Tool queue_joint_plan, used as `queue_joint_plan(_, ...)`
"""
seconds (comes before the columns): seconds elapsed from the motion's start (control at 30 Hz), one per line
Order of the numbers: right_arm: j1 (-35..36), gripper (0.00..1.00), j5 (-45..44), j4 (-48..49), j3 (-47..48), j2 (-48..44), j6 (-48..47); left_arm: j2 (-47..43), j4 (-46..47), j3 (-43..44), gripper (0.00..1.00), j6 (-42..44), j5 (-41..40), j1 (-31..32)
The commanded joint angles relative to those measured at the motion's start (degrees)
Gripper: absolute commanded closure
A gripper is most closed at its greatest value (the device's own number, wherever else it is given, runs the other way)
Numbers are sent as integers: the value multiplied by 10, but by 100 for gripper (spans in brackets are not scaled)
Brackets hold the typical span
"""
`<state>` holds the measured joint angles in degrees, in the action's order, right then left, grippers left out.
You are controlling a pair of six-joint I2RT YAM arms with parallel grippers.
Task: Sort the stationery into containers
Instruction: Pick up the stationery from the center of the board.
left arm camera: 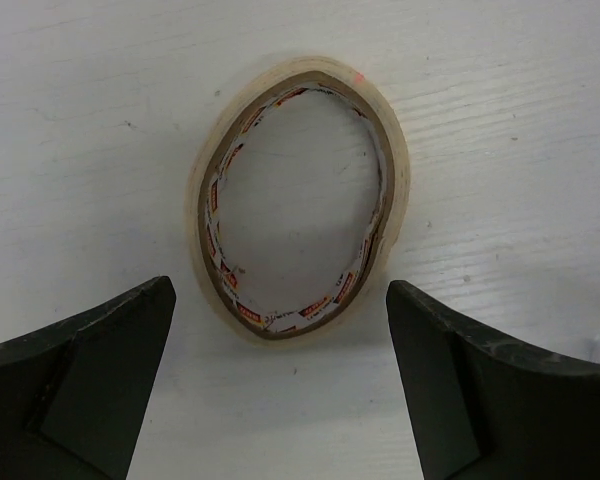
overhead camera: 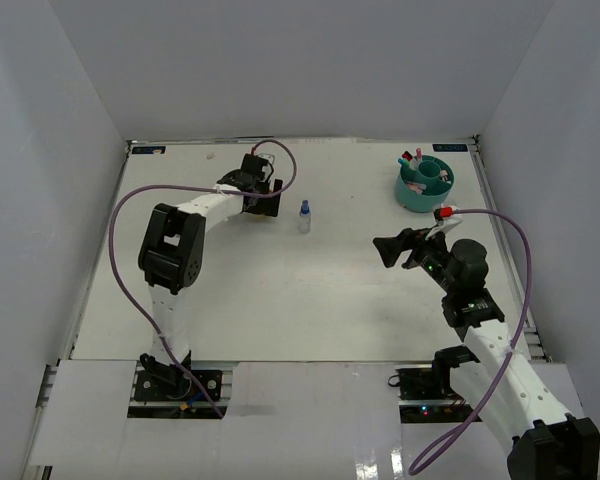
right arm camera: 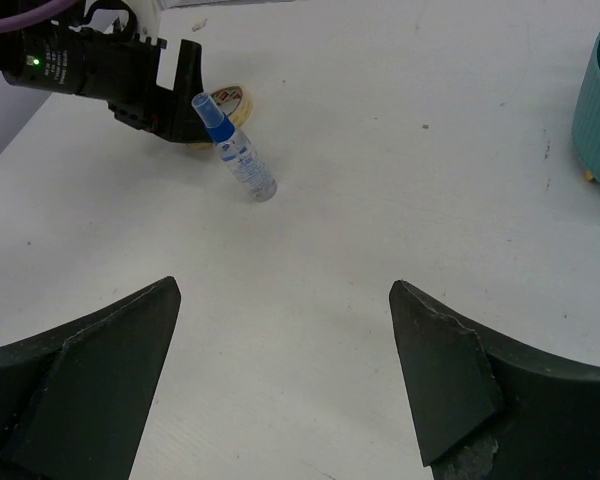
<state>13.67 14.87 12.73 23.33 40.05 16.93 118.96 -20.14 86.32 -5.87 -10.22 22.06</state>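
Left gripper (left arm camera: 280, 292) — jaws wide, empty — hangs at the tan loop (left arm camera: 300, 200), which lies flat on the table (overhead camera: 280, 300) at 11 o'clock. Right gripper (right arm camera: 285, 290), jaws wide too, faces bare tabletop. The bottle (overhead camera: 304, 216) stands at 12 and the teal organiser (overhead camera: 420, 203) is near the far-right edge, at 1.
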Motion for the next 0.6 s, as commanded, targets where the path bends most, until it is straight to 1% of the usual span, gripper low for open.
queue_joint_plan(0.0,2,8,-9,34,-6,-8,8,7,-2,30,2,31,-1,-4)
queue_joint_plan(0.2,2,8,-12,35,-7,-5,7,41,4,52,2,34,5,-4)
queue_joint_plan(0.3,2,8,-14,34,-8,-5,8,54,8,57,5,38,4,-5)
queue_joint_plan(0.4,2,8,-16,35,-8,-3,7,61,15,55,13,38,12,-8)
queue_joint_plan(0.5,2,8,-18,34,-10,-4,6,58,23,42,24,35,16,-8)
queue_joint_plan(0.53,2,8,-16,34,-8,-4,6,54,25,31,29,33,15,-7)
queue_joint_plan(0.57,3,8,-13,35,-9,-2,6,50,28,23,31,31,15,-8)
